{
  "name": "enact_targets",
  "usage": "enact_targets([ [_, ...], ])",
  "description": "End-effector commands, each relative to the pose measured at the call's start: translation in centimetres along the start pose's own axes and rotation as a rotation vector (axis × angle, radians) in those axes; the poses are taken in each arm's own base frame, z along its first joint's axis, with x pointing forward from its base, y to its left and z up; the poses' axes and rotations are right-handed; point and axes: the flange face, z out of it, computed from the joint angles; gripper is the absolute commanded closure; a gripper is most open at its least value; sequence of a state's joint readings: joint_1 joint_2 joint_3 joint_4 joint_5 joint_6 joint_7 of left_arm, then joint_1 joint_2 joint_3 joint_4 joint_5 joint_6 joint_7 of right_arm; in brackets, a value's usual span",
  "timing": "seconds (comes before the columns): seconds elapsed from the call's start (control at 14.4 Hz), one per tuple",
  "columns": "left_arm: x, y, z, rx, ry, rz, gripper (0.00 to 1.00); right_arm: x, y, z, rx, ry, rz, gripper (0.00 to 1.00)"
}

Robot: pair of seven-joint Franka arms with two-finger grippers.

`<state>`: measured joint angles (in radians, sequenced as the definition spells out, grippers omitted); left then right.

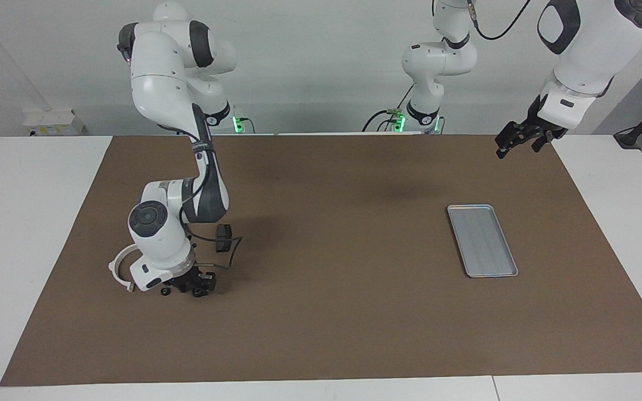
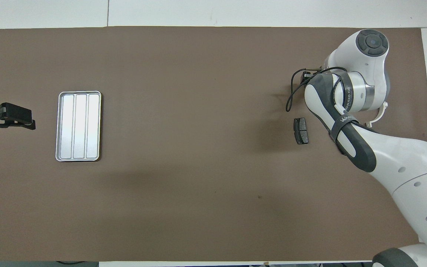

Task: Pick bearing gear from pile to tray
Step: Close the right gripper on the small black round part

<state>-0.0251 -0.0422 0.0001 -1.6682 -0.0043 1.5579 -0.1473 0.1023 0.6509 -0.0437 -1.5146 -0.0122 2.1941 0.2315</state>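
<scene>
My right gripper [image 1: 194, 285] is down at the mat in the pile, at the right arm's end of the table. In the overhead view its own wrist hides it. Just beside it lies a tiny black bearing gear [image 1: 164, 292]. I cannot see whether anything is gripped. The pile's white half-ring bracket [image 1: 120, 268] [image 2: 381, 113] peeks out from under the wrist. One dark brake pad [image 1: 223, 238] [image 2: 301, 130] lies nearer to the robots. The silver tray [image 1: 482, 240] [image 2: 78, 126] rests empty toward the left arm's end. My left gripper [image 1: 517, 140] [image 2: 9, 119] waits open, raised over the mat's edge beside the tray.
A brown mat [image 1: 332, 312] covers most of the white table. A black cable [image 1: 236, 252] loops from the right wrist down beside the brake pad. A white box [image 1: 53, 121] stands off the mat at the table's edge nearest the robots.
</scene>
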Motion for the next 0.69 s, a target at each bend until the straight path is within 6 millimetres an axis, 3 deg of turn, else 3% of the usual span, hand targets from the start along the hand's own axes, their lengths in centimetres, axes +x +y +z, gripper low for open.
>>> enact_targets([
  [0.0, -0.8, 0.0, -0.1, -0.014, 0.013, 0.009, 0.0, -0.6, 0.6, 1.5, -0.005, -0.041, 0.025, 0.58],
  [0.07, -0.9, 0.0, -0.1, -0.013, 0.011, 0.009, 0.0, -0.7, 0.6, 1.6, -0.005, -0.041, 0.025, 0.64],
  [0.28, -0.9, 0.1, -0.1, -0.013, 0.011, 0.01, 0.0, -0.8, 0.6, 1.8, -0.005, -0.041, 0.025, 0.98],
  [0.62, -0.8, 0.0, -0.1, -0.014, 0.013, 0.009, 0.0, -0.5, 0.3, 0.4, -0.005, -0.03, 0.019, 1.0],
])
